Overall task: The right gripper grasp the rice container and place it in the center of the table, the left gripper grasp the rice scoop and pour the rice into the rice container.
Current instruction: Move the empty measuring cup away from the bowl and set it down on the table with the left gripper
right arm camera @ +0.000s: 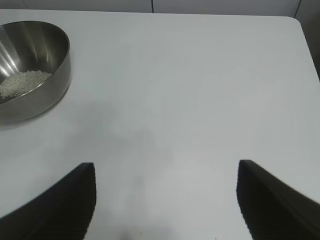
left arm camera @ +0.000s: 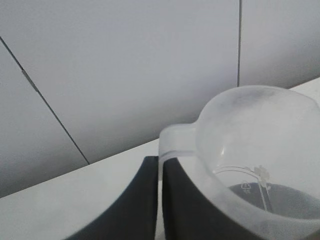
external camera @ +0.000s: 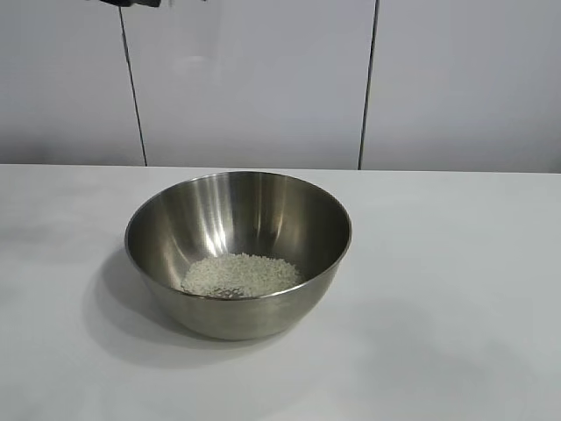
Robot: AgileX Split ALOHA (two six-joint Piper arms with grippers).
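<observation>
The rice container (external camera: 238,250), a wide shiny steel bowl, stands on the white table (external camera: 456,289) near its middle, with a heap of rice (external camera: 241,274) in its bottom. It also shows in the right wrist view (right arm camera: 30,70), off to one side of my right gripper (right arm camera: 165,197), which is open and empty over bare table. My left gripper (left arm camera: 159,200) is shut on the tab handle of the rice scoop (left arm camera: 255,150), a clear plastic cup that looks empty, held up near the back wall. In the exterior view only a dark bit of the left arm (external camera: 131,3) shows at the top edge.
A white panelled wall (external camera: 263,79) with dark vertical seams stands right behind the table's back edge. The table's rounded corner and edge (right arm camera: 300,25) show in the right wrist view.
</observation>
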